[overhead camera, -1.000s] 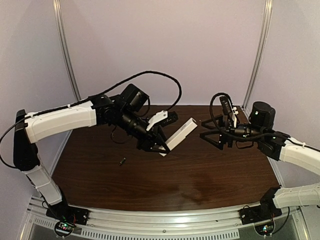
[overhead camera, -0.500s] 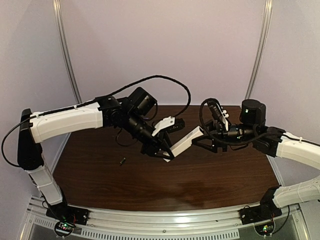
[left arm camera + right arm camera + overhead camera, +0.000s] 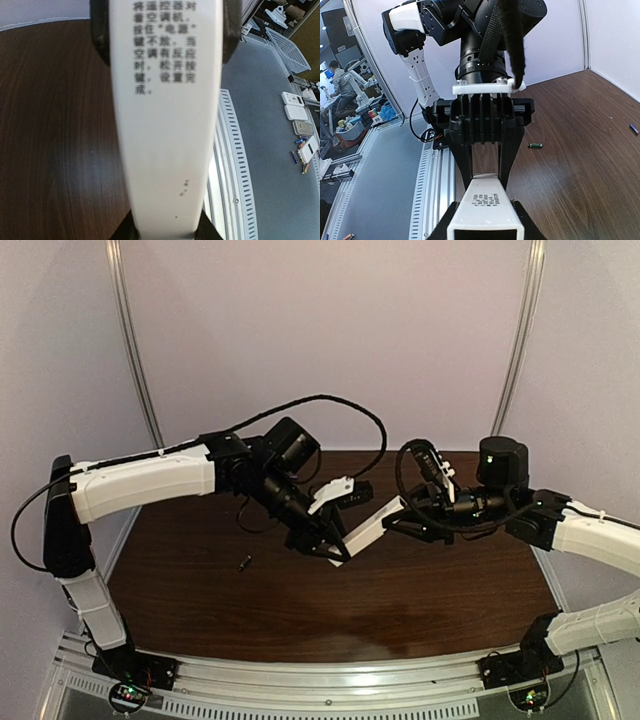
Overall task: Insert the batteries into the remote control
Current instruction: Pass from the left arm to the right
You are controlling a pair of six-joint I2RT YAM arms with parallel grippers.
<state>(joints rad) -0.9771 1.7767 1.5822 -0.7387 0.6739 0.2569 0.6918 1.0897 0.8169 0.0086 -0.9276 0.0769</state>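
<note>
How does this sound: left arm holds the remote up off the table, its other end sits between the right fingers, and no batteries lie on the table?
Last part is wrong: the right wrist view shows a dark battery and a bluish battery on the table. The rest stands: left fingers hold the remote control aloft, its other end between the right fingers.

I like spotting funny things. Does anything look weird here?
Yes. The slim white plastic remote control hangs tilted in mid-air, pinched between the left fingers and right fingers. A tiny dark cylinder battery and a bluish battery lie loose and apart on the brown wooden table, not inside it.
</note>
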